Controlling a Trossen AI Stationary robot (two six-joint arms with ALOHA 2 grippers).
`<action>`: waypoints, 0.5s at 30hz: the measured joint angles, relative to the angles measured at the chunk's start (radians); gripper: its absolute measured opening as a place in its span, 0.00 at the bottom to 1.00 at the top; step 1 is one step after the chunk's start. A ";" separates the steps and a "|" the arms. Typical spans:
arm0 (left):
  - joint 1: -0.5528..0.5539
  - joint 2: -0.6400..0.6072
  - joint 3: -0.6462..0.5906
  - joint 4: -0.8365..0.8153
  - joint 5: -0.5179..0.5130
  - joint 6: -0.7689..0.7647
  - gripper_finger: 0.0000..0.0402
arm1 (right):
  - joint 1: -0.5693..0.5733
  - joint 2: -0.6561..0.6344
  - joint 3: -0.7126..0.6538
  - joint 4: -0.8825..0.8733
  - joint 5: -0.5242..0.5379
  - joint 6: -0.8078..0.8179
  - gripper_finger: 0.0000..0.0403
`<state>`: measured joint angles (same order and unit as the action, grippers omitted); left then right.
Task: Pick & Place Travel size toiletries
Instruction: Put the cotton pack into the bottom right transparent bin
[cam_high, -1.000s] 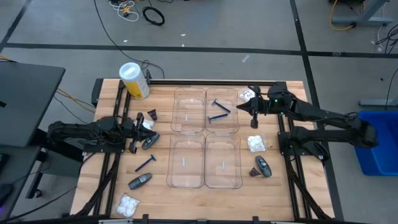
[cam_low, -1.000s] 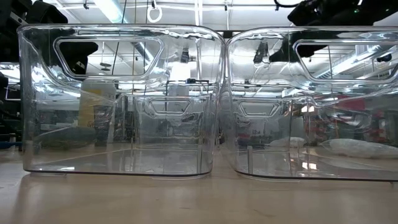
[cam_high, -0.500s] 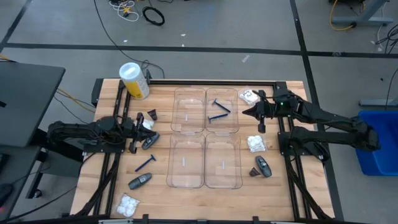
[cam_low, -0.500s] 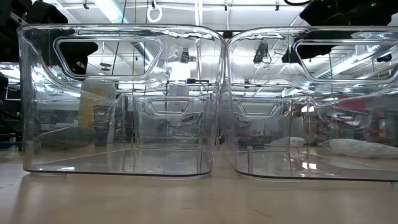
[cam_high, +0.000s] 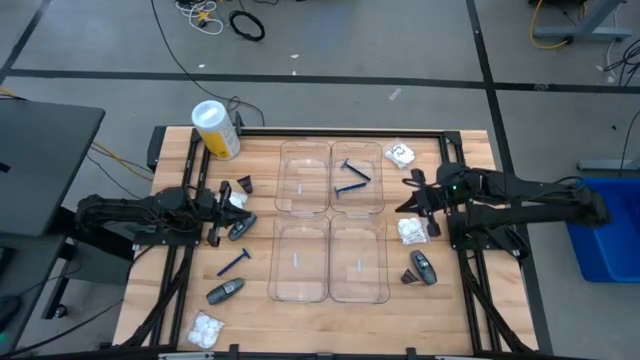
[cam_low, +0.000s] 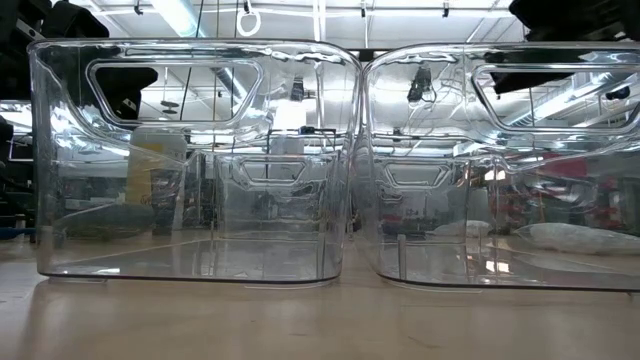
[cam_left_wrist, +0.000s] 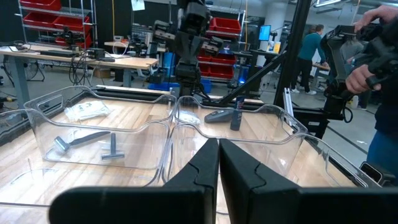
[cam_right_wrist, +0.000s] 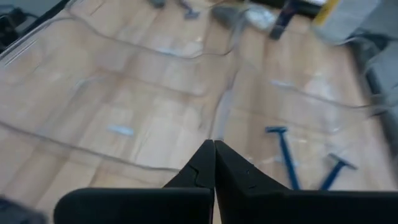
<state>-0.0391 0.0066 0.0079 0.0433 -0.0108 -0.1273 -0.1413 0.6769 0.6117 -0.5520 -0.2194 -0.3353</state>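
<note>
The wooden table (cam_high: 460, 320) carries four clear trays (cam_high: 300, 262); the far-right compartment already holds two blue razors (cam_high: 352, 177), the rest look empty. Right arm is mid-step w/ its claw (cam_high: 412, 193) pinched shut and empty, hovering btwn the far white packet (cam_high: 401, 154) and the nearer packet (cam_high: 412, 231). Prob. lining up a pick, so next it needs to open, then drop onto one. Left claw (cam_high: 213, 213) waits, fingers together, by a grey tube (cam_high: 240, 228); another razor (cam_high: 234, 262) lies near.
</note>
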 joint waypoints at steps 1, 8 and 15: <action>0.000 0.000 0.000 0.000 0.000 0.000 0.06 | 0.009 0.000 0.000 -0.007 0.000 0.006 0.01; 0.000 0.000 0.000 0.000 0.000 0.000 0.06 | 0.048 0.000 0.000 -0.031 0.000 0.060 0.01; 0.000 0.000 0.000 0.000 0.000 0.000 0.06 | 0.053 0.000 0.000 -0.064 0.000 0.092 0.02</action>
<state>-0.0391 0.0065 0.0081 0.0433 -0.0107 -0.1274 -0.0887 0.6769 0.6117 -0.6156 -0.2192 -0.2432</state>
